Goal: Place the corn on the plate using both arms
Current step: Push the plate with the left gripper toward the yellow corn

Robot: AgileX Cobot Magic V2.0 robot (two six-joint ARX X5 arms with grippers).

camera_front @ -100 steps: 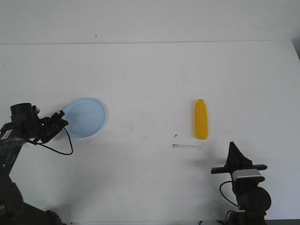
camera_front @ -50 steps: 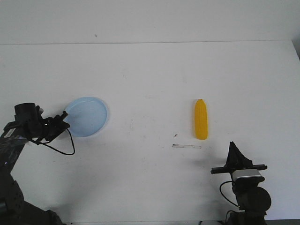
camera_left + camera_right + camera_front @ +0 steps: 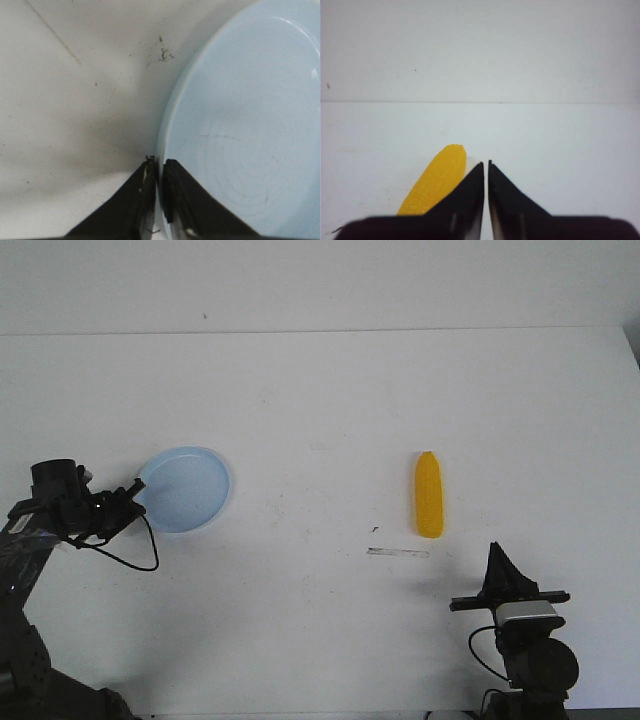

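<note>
White desk (image 3: 320,420), wide and matte, with faint scuffs and small dark specks. Light blue plate (image 3: 186,489) flat on the left part, round, shallow, rim slightly raised; in the left wrist view, rim edge (image 3: 170,125) against bare desk surface with a cluster of dark specks just beside it. Yellow-orange corn (image 3: 429,494) flat on the right part, well apart from the plate, long axis running away from the robot. 1 thin grey strip (image 3: 398,553) near the corn's closer end, lying crosswise.
</note>
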